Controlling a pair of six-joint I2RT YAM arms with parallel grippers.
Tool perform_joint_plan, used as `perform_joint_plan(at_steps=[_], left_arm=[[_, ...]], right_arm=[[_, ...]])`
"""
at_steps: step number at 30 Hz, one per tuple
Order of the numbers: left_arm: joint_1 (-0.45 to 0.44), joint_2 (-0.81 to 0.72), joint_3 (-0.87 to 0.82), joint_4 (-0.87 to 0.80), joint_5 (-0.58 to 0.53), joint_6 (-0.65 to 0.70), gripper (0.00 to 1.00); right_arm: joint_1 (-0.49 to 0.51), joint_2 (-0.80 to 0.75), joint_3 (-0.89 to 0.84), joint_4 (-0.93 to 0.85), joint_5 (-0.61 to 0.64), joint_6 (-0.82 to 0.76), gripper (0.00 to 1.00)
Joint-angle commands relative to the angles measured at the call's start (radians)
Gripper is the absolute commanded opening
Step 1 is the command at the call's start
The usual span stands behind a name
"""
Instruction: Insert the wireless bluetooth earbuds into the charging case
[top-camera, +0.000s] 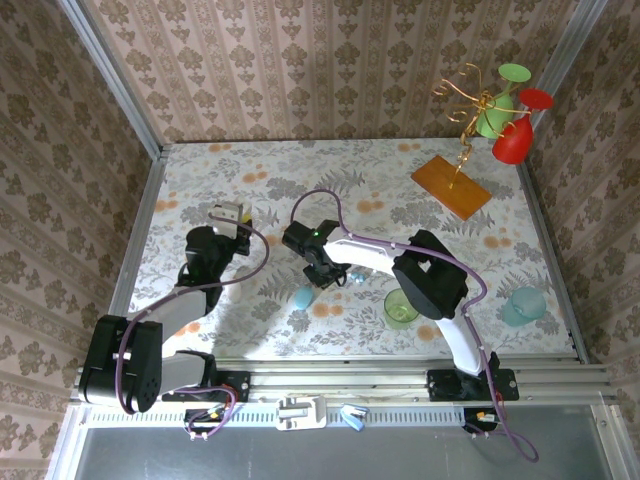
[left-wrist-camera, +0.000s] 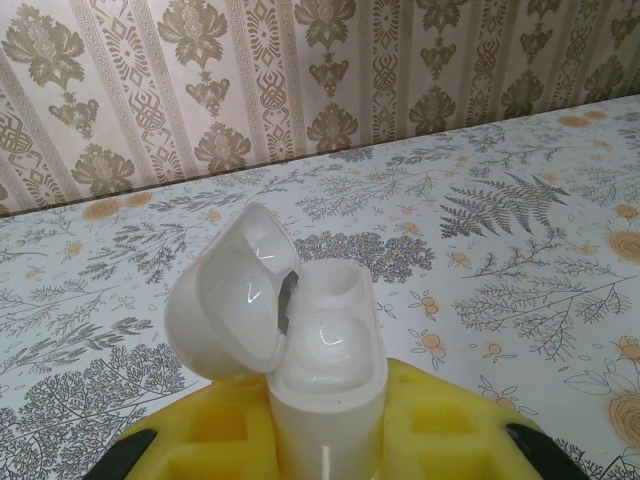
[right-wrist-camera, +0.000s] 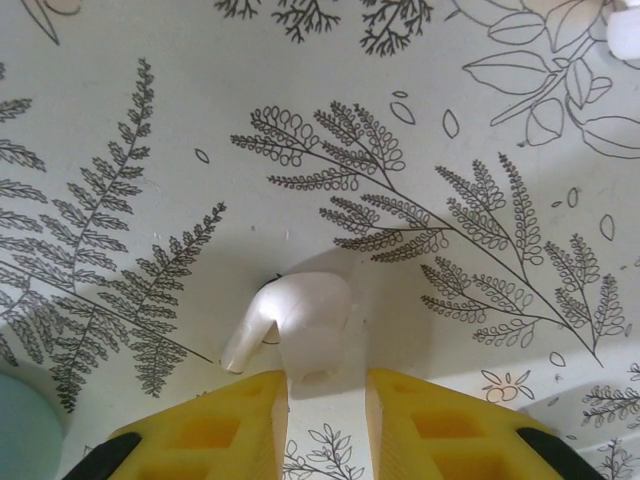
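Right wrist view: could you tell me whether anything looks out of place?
A white earbud lies on its side, loose on the tablecloth just ahead of the open right gripper, not yet in the open charging case that the left gripper holds.

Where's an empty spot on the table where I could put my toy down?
The back strip along the wall, from the left corner to the orange board, is bare. So is the patch between that board and the teal cup. The front middle is crowded: right gripper, blue case, green cup.
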Motion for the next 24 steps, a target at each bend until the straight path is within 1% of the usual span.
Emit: perform_joint_plan(at_steps=[1, 3, 6, 11, 18, 24], left_arm=[[-0.003, -0.007, 0.000, 0.038, 0.013, 0.016, 0.00], [-0.003, -0.010, -0.002, 0.035, 0.013, 0.016, 0.00], [-0.003, -0.012, -0.003, 0.036, 0.013, 0.016, 0.00], [-0.003, -0.021, -0.008, 0.032, 0.013, 0.018, 0.00], [-0.003, -0.025, -0.007, 0.029, 0.018, 0.018, 0.00], [-0.006, -0.028, -0.009, 0.029, 0.020, 0.016, 0.00]], right_arm=[[0.001, -0.037, 0.017, -0.020, 0.053, 0.017, 0.29], [-0.003, -0.080, -0.009, 0.032, 0.041, 0.040, 0.33], [-0.020, -0.142, -0.067, 0.128, -0.028, 0.084, 0.39], [-0.047, -0.206, -0.148, 0.256, -0.118, 0.182, 0.44], [-0.104, -0.173, -0.175, 0.309, -0.292, 0.303, 0.44], [-0.132, -0.096, -0.133, 0.238, -0.330, 0.358, 0.38]])
